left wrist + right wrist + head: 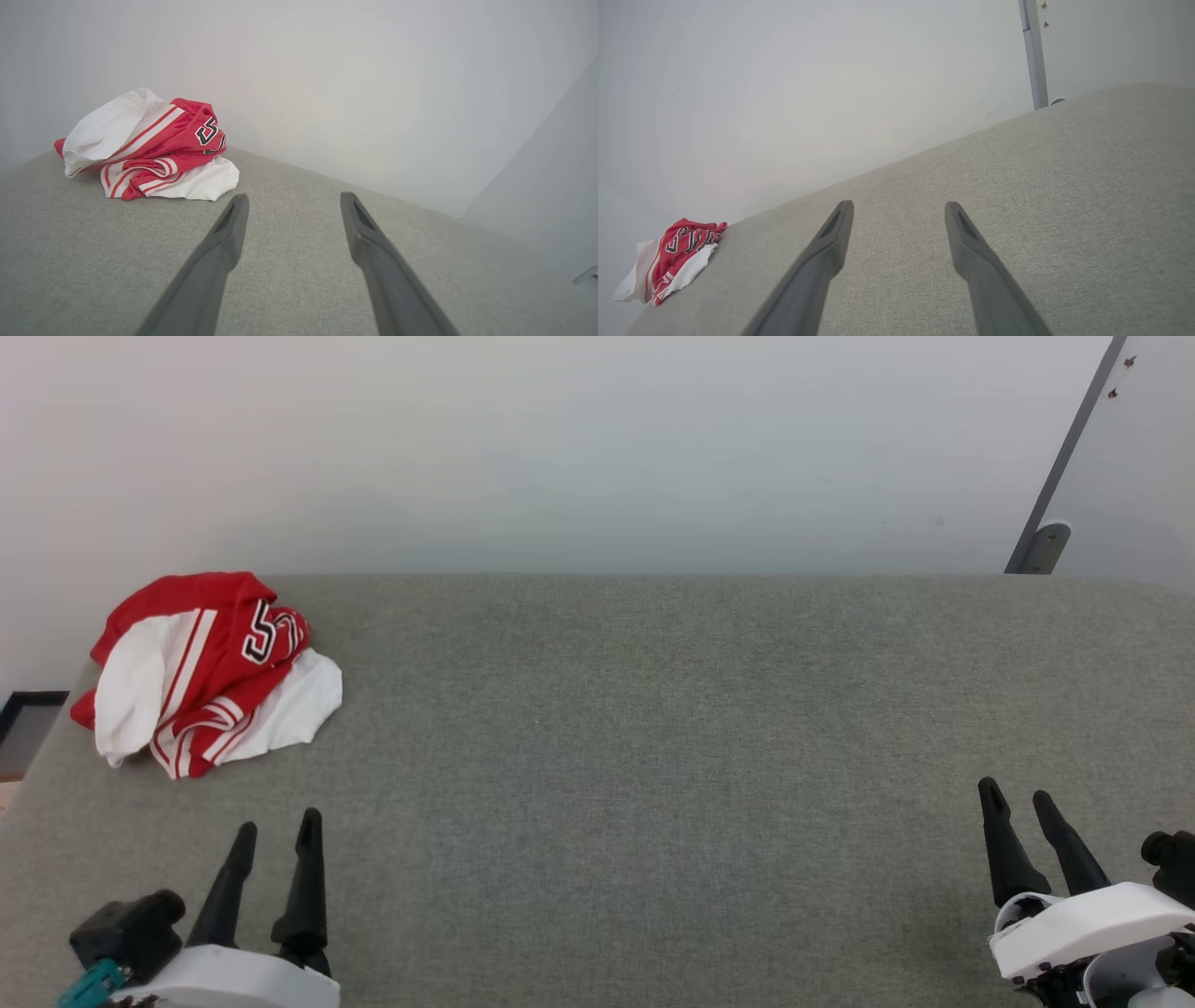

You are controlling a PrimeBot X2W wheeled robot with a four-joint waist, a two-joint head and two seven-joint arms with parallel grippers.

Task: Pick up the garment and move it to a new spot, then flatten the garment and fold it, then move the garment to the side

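Fabric of a grey, woven kind covers the table (653, 756), which runs across nearly the whole width of the head view. A pale, plain wall (560, 448) rises behind its far edge. The garment (210, 672) lies as a crumpled heap at the table's far left corner, close to both the left edge and the far edge. Its red body is bunched on top, and white sleeve cloth spills out at the near left and near right. Red-and-white striped trim curls along the near side, and a black, white-outlined character shows on one raised fold. The left gripper (278, 821) sits at the near left of the table with its two dark fingers spread apart and nothing between them. They point toward the far side, and their tips stop short of the heap, clear of it. The right gripper (1016, 791) is at the near right, well apart from the garment, its fingers likewise parted and empty. Neither gripper touches the fabric. A slim grey strip (1064, 457) slants up the wall at the upper right, ending in a small rounded bracket (1047, 546) just above the table's far edge.
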